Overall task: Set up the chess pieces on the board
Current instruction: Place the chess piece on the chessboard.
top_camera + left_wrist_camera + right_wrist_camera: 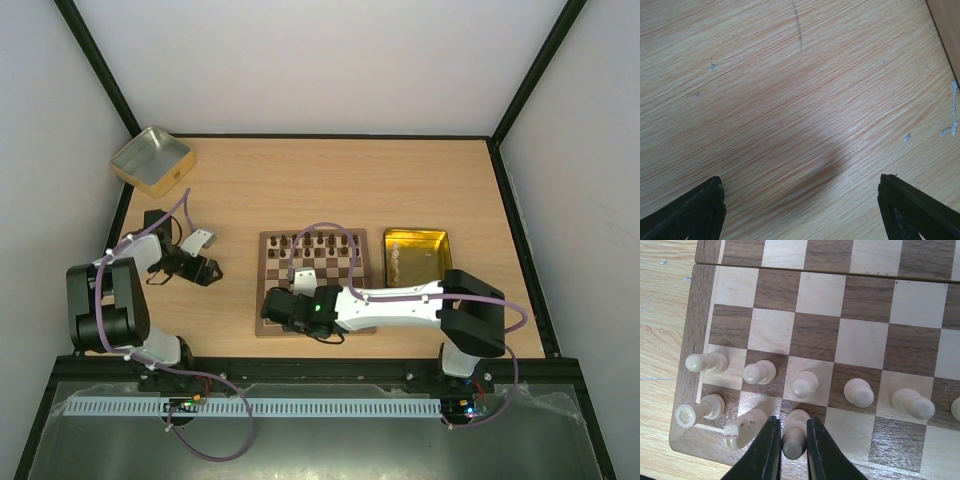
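Note:
On the board (865, 342), a row of cream chess pieces (805, 384) stands on the second rank. A rook (695, 410) and a knight (745, 427) stand on the nearest rank. My right gripper (792, 421) is shut on a third cream piece (795, 435) that stands upright on the dark square beside the knight. From above, the right gripper (275, 303) is at the near left corner of the board (320, 275). My left gripper (800, 181) is open over bare table, left of the board (205, 270).
Dark chessmen (315, 243) fill the board's far rows. A gold tin (440, 240) just right of the board holds some cream pieces (397, 262). Another tin (152, 160) sits at the back left corner. Dark rails edge the table.

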`<state>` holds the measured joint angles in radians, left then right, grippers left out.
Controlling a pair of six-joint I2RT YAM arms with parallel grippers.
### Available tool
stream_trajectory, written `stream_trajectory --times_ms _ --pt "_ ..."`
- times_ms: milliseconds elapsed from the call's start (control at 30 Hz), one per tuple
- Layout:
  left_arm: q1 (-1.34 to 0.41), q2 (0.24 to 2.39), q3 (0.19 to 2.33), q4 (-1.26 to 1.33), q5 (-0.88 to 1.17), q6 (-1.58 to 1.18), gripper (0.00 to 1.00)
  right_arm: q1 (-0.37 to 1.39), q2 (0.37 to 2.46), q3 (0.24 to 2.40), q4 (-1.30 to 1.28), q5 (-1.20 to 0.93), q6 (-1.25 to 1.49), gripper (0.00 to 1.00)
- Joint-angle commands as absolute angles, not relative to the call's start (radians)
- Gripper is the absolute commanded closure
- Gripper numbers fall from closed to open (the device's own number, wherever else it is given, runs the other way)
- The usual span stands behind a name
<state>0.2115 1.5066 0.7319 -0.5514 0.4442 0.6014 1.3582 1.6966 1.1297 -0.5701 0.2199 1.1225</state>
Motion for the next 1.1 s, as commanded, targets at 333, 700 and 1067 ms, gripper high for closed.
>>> stream_trajectory --times_ms 333,700,1067 --pt "0.215 1.518 0.699 -0.618 0.411 0.605 0.17 1.351 1.731 1.137 -0.584 0.221 1.117 0.83" --pt "0.216 1.511 0.697 -0.615 0.408 0.604 0.16 1.351 1.685 1.167 -0.623 0.252 1.121 0.78" --pt "0.216 1.512 0.698 -0.617 0.409 0.604 0.16 1.194 1.464 1.101 -0.735 0.366 1.081 0.77"
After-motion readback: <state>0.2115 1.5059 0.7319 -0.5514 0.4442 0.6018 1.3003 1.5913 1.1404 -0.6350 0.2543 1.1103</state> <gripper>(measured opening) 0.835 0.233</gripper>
